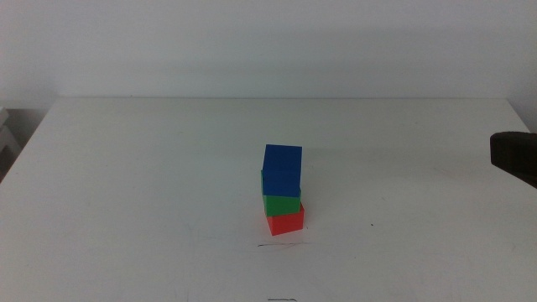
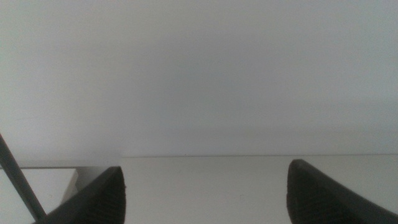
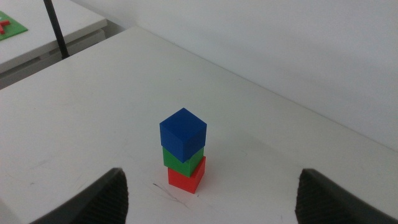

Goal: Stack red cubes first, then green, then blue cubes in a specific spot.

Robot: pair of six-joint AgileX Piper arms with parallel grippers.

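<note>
A stack of three cubes stands near the middle of the white table: the red cube (image 1: 286, 222) at the bottom, the green cube (image 1: 281, 204) on it, the blue cube (image 1: 282, 169) on top, slightly offset. A short dark scratch line (image 1: 281, 244) lies just in front of the stack. The stack also shows in the right wrist view: blue cube (image 3: 183, 132), green cube (image 3: 182, 162), red cube (image 3: 185, 179). My right gripper (image 3: 211, 196) is open and empty, away from the stack; part of the arm (image 1: 513, 155) shows at the right edge. My left gripper (image 2: 205, 193) is open and empty, facing the wall, out of the middle view.
The white table (image 1: 126, 184) ends at a back wall. A side table with a green mat (image 3: 9, 28) and a dark pole (image 3: 56, 28) stand beyond the table's edge. A second short dark mark (image 1: 281, 299) lies at the front edge.
</note>
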